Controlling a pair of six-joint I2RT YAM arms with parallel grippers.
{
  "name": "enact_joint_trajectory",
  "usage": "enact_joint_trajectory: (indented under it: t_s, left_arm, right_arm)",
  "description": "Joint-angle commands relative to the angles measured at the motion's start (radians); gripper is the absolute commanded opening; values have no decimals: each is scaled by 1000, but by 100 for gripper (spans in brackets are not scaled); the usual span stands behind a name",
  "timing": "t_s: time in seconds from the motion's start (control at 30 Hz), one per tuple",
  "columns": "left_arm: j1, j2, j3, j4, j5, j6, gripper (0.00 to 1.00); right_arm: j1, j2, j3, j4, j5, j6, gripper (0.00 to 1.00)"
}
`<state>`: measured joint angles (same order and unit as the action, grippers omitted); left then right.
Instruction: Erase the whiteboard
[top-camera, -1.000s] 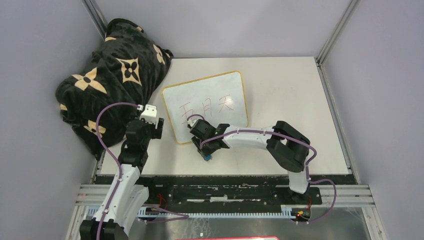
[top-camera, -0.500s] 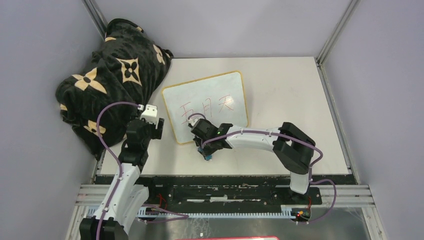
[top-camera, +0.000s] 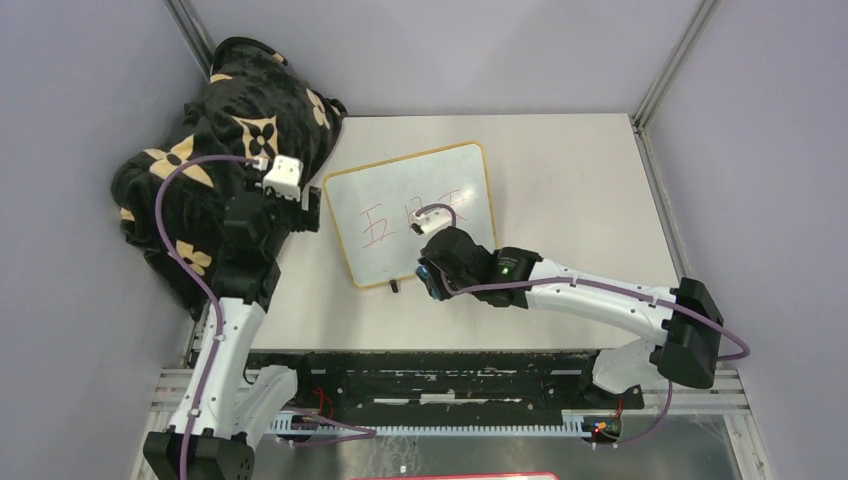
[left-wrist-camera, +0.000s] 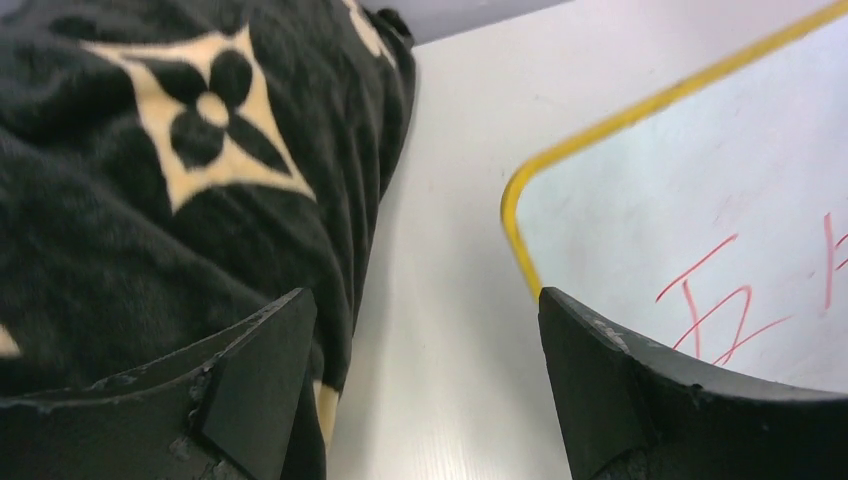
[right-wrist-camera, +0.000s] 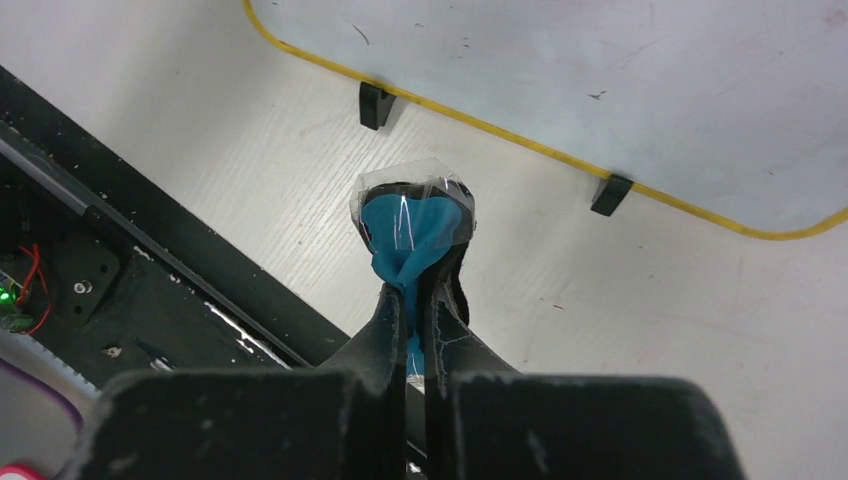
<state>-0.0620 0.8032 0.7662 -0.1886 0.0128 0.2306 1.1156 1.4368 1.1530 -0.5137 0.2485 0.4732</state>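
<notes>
blanket: black-and-tan flower-patterned plush, heaped at the far-left corner of the white table.
left gripper: jaws spread wide, nothing between them, over bare tabletop between the blanket and the board's left edge.
whiteboard: small, rectangular, white with a thin yellow frame, lying askew mid-table; red handwritten characters on it, two black feet at its near edge.
right gripper: pinched tight on a blue pad wrapped in clear film, just off the board's near edge.
</notes>
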Motion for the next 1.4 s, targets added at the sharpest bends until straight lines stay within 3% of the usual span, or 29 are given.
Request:
enact_joint_trajectory:
  t_s: [0.0,0.2,0.47,0.7,1.0,1.37]
  left_arm:
    - [7,100,165,-31,111,-47,88]
    - [33,288,347,-79,247,-45,85]
    - [282,435,448,-40,763,-172,78]
    - [335,523,478,-159,1026,-41,78]
    - [337,648,559,-428,1192,274,78]
    - [337,735,595,-469,1211,354,74]
  right_arm:
    - [4,-35,-19,-12,77,-7,1]
    - [4,-30,-21,-14,86,-10,1]
    - [4,-49,-41,-5,70,-6,1]
    - [4,-33,-24,-7,65,-30,1]
    - [4,-61,-44,-11,74,-35,1]
    - [3,-83,-70,-10,93,-35,1]
